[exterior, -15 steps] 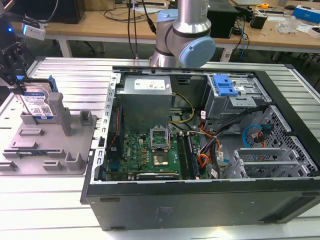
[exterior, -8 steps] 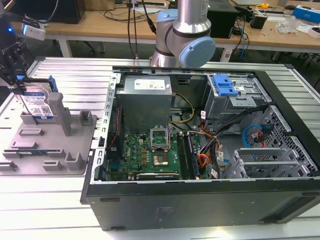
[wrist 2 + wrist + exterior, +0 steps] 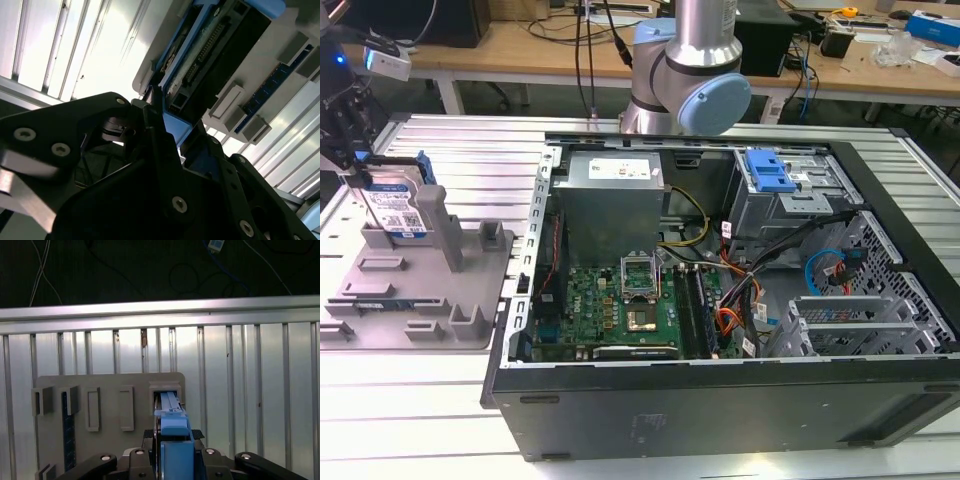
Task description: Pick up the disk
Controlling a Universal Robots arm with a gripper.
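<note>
While clamping the disk by its blue top rail with the pincer drawn narrow, holds it on edge in the grey fixture at the exterior view's left. Probably mid-grasp; calls for a straight lift clear of posts.

The ribbed metal surface carries a grey fixture just beside an open computer case.

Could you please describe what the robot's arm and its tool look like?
The arm is a silver metal tube with a light-blue joint cap. Its tool is matte black, built of flat linkage plates fastened by silver screws.
</note>
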